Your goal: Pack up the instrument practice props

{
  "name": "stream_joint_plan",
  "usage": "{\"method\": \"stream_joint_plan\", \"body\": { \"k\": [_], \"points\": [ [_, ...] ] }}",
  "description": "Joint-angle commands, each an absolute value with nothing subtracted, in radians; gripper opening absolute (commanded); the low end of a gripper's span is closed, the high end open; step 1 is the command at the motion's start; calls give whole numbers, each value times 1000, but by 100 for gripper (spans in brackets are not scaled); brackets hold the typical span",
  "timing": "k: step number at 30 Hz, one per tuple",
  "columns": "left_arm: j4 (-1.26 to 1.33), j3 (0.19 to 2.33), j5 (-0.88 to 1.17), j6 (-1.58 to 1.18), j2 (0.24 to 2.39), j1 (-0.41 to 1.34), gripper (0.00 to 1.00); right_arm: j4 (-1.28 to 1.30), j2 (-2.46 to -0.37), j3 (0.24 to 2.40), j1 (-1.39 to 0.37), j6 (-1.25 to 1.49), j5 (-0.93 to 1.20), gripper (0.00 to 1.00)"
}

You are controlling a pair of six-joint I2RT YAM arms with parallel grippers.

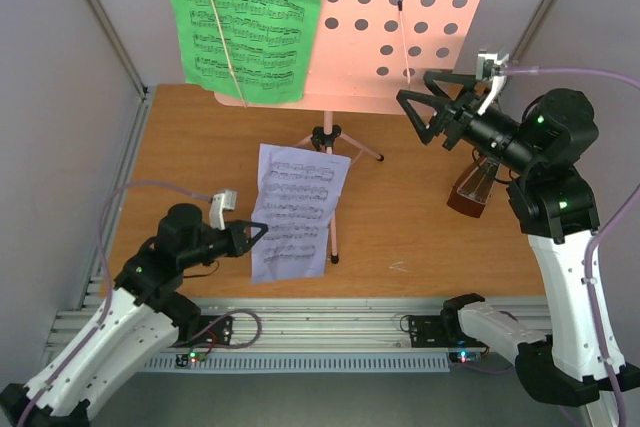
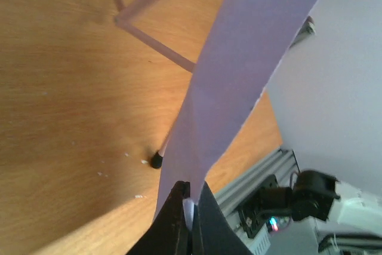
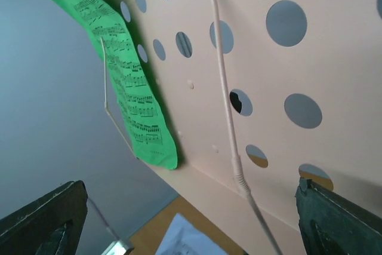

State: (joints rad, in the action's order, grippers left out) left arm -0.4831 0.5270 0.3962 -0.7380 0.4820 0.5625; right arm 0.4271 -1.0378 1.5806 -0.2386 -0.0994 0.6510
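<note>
Wooden table (image 1: pixel 190 167), top view: pink music stand (image 1: pixel 420 17) carries green sheet (image 1: pixel 245 22); white sheet (image 1: pixel 295 212) before stand, metronome (image 1: pixel 476 192) to stand's right. Left wrist: left hand (image 2: pixel 190 198) clamped on white sheet. Right wrist: right hand (image 3: pixel 191 219) spread wide, empty, facing stand.

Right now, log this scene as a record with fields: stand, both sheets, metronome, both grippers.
stand: pink tripod music stand, perforated desk, upright at rear
green sheet: printed green music sheet on desk's left half
white sheet: printed white music sheet, edge clamped by left gripper
metronome: small reddish-brown pyramid metronome on wooden table, right side
right gripper: open, near desk's lower right edge
</note>
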Motion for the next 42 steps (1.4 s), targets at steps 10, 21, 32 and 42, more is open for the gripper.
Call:
{"method": "stream_joint_plan", "body": {
  "k": [10, 21, 32, 42],
  "points": [
    [-299, 332, 600, -862, 538, 23, 0, 608, -918, 1578, -238, -187, 578, 98],
    [-383, 266, 403, -972, 412, -236, 0, 738, -752, 1446, -238, -198, 526, 99],
    [-376, 260, 240, -949, 459, -314, 3, 853, -571, 1322, -238, -186, 409, 99],
    [-437, 286, 226, -913, 407, -314, 46, 949, -440, 1211, -238, -112, 425, 99]
  ]
}}
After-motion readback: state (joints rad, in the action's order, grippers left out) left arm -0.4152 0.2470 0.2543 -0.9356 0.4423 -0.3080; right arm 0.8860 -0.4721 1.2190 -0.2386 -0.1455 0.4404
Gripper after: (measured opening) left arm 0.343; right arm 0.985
